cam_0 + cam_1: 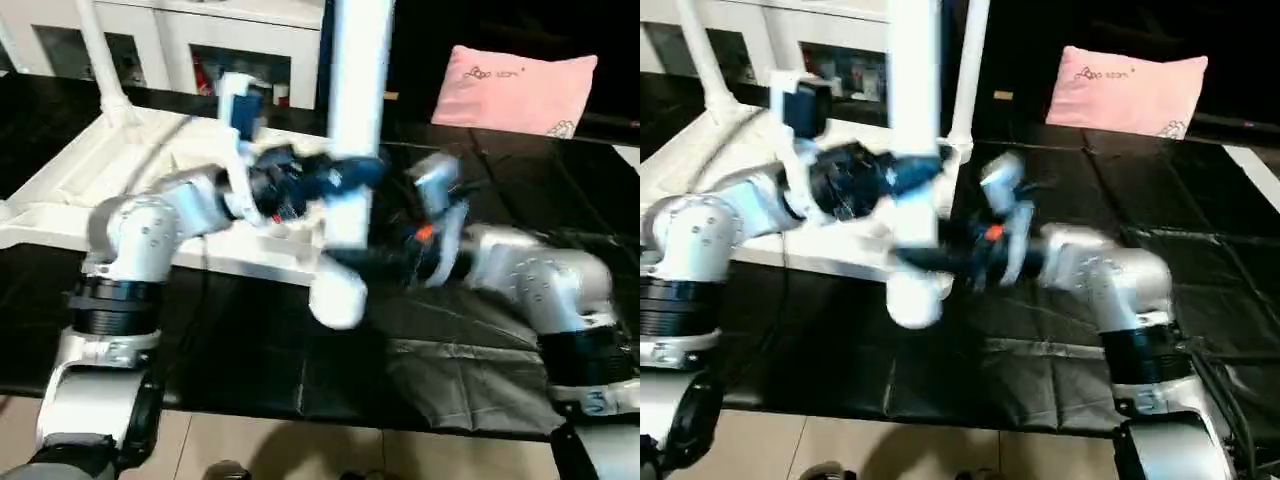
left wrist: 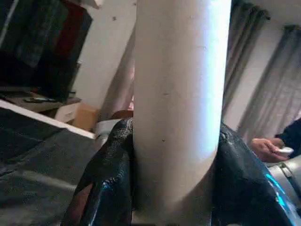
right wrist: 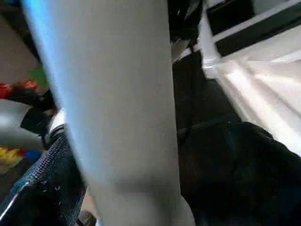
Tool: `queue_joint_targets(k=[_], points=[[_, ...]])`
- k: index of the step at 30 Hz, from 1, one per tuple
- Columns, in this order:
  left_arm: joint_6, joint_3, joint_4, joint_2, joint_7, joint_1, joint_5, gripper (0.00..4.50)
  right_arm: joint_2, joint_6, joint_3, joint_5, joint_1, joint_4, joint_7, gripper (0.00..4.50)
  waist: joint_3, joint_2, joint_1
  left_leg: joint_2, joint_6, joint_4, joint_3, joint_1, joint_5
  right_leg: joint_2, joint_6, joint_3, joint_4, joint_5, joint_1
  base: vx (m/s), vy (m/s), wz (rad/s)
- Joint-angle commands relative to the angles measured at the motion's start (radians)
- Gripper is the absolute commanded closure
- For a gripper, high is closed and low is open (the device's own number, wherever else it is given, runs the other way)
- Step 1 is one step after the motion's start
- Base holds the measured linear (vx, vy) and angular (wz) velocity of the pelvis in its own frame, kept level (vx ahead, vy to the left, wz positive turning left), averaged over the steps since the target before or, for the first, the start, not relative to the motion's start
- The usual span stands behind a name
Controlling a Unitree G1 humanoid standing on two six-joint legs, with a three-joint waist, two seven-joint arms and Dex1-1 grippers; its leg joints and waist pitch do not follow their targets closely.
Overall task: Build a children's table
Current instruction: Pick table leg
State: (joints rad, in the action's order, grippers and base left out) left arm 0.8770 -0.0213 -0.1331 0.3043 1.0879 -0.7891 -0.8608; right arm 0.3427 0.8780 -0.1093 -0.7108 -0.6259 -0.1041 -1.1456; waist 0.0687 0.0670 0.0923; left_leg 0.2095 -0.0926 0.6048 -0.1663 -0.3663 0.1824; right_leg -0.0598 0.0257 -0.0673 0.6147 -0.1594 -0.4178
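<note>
Standing behind tabletop [image 1: 120, 175], glass-door cabinet [image 1: 200, 45], pink pillow [image 1: 515, 88] beside

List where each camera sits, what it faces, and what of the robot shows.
Head eye views: look forward and down at the tabletop on black sheeting; both silver forearms show, pink pillow behind.
Left wrist view: looks along the left gripper, clamped on a white leg.
Right wrist view: looks past the right gripper at that leg.
Shared: the leg.
</note>
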Motion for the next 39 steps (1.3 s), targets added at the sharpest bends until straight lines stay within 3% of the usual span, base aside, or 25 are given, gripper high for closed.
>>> queue_joint_targets(k=[1, 10, 20, 27, 36, 39], points=[[0.0, 0.008, 0.019, -0.004, 0.015, -0.031, -0.008, 2.63, 0.007, -0.003, -0.007, 0.008, -0.018, -0.012, -0.019, 0.17, -0.08, 0.0, 0.004, 0.013, -0.008, -0.064, -0.007, 0.003, 0.095, -0.068, 0.156, 0.044, -0.063, -0.236, 0.07, 0.0, 0.0, 0.0], [-0.002, 0.005, 0.021, -0.009, 0.031, -0.031, -0.014, 2.63, 0.007, -0.023, -0.032, 0.036, -0.027, -0.049, -0.033, 0.85, -0.082, 0.002, 0.004, 0.013, -0.006, -0.063, -0.006, 0.003, 0.078, -0.067, 0.149, 0.043, -0.059, -0.223, 0.07, 0.0, 0.0, 0.0], [-0.01, 0.002, 0.009, -0.009, 0.039, -0.036, -0.007, 2.63, -0.014, -0.042, -0.013, 0.039, -0.032, -0.061, -0.016, 1.65, -0.083, -0.003, 0.004, 0.013, -0.011, -0.063, -0.006, 0.004, 0.084, -0.066, 0.151, 0.043, -0.06, -0.223, 0.071, 0.0, 0.0, 0.0], [-0.026, -0.006, -0.006, -0.016, 0.03, -0.042, 0.0, 2.63, -0.019, -0.085, -0.006, 0.038, -0.029, -0.069, -0.039, 2.33, -0.083, 0.0, 0.005, 0.013, -0.007, -0.062, -0.006, 0.003, 0.084, -0.067, 0.157, 0.043, -0.059, -0.217, 0.071, 0.0, 0.0, 0.0], [-0.059, -0.028, -0.001, -0.039, -0.031, -0.025, 0.018, 2.63, -0.04, -0.107, 0.012, 0.051, -0.027, -0.077, 0.019, 2.5, -0.083, 0.003, 0.004, 0.013, -0.004, -0.061, -0.007, 0.003, 0.081, -0.068, 0.157, 0.043, -0.059, -0.226, 0.07, 0.0, 0.0, 0.0], [-0.077, -0.065, 0.001, -0.07, -0.107, -0.022, 0.022, 2.63, -0.054, -0.133, 0.01, 0.091, -0.031, -0.089, 0.084, 2.51, -0.082, 0.004, 0.004, 0.014, -0.009, -0.061, -0.006, 0.001, 0.077, -0.068, 0.152, 0.043, -0.059, -0.224, 0.07, 0.0, 0.0, 0.0]])
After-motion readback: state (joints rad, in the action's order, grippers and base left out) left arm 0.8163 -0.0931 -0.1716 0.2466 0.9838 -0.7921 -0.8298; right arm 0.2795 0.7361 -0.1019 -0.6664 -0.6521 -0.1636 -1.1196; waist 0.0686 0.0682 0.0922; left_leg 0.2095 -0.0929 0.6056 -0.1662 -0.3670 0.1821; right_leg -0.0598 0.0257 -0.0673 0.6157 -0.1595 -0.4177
